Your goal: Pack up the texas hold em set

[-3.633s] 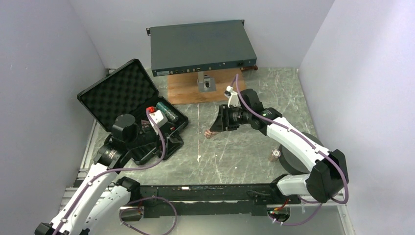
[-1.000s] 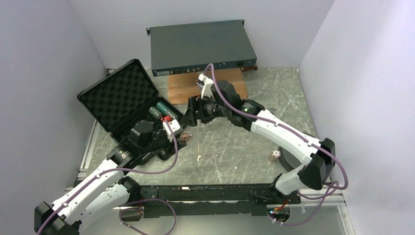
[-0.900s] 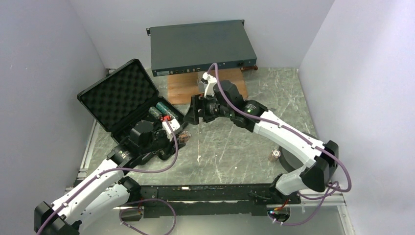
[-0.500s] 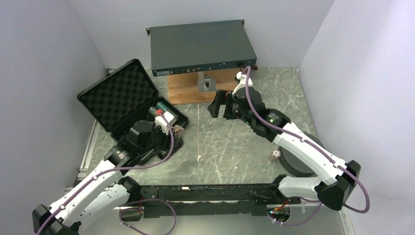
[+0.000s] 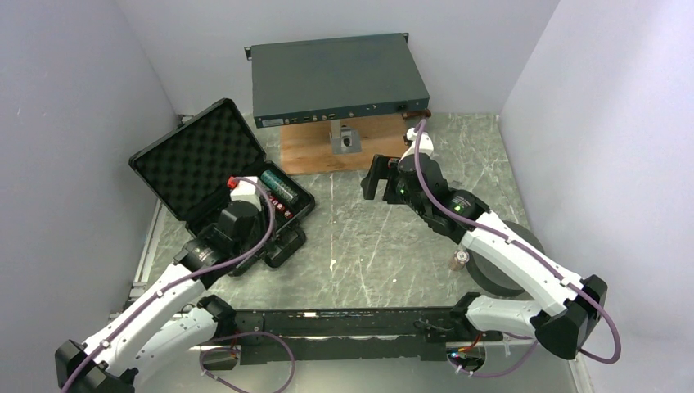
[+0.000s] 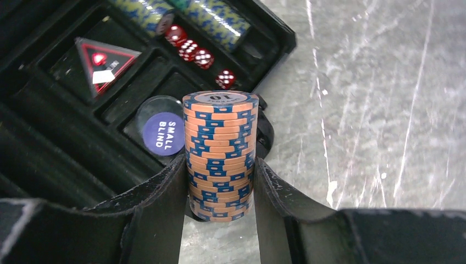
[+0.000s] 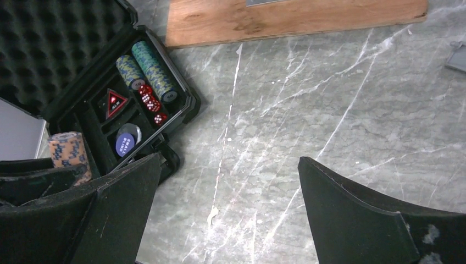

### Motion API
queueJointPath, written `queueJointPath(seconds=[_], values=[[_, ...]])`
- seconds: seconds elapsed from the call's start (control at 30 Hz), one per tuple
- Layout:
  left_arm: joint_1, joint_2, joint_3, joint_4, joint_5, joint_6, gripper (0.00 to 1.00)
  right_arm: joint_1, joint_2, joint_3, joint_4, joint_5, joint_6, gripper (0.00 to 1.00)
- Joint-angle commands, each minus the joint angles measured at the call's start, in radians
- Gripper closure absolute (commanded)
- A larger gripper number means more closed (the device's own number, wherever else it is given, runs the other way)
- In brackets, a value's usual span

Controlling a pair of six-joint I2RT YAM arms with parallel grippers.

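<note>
Three chip stacks [image 6: 220,154], four red dice [image 6: 203,56] (visible ones), one blue disc [image 6: 163,133], one triangle marker [image 6: 101,58].

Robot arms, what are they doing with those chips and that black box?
The left hand grips a tall orange chip stack, held upright at the open black case. Already in the case lie two green chip rolls, red dice, a red triangle marker and a blue disc. The right hand is open and empty, above the table.

Grip: our left gripper [image 6: 221,163] clamps an upright chip stack [image 6: 220,137].
Far left: we see the case [image 6: 49,132] holding disc [image 6: 162,133], triangle [image 6: 103,59], dice [image 6: 189,48].
</note>
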Motion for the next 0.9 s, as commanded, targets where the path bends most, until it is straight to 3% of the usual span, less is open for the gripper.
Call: queueJointPath(seconds=[0.0,0.43,0.87], values=[[0.031,-0.005,0.086,-0.028,-0.168,-0.207,1.0,-0.005,-0.013,-0.007,-0.01,0.022,0.008,0.0],[0.262,0.042,0.096,-0.154,-0.232,-0.427,1.0,-0.007,-0.066,-0.063,0.001,0.027,0.014,0.0],[0.445,0.14,0.077,-0.093,-0.165,-0.391,1.0,-0.018,-0.075,-0.098,0.017,0.024,0.002,0.0]])
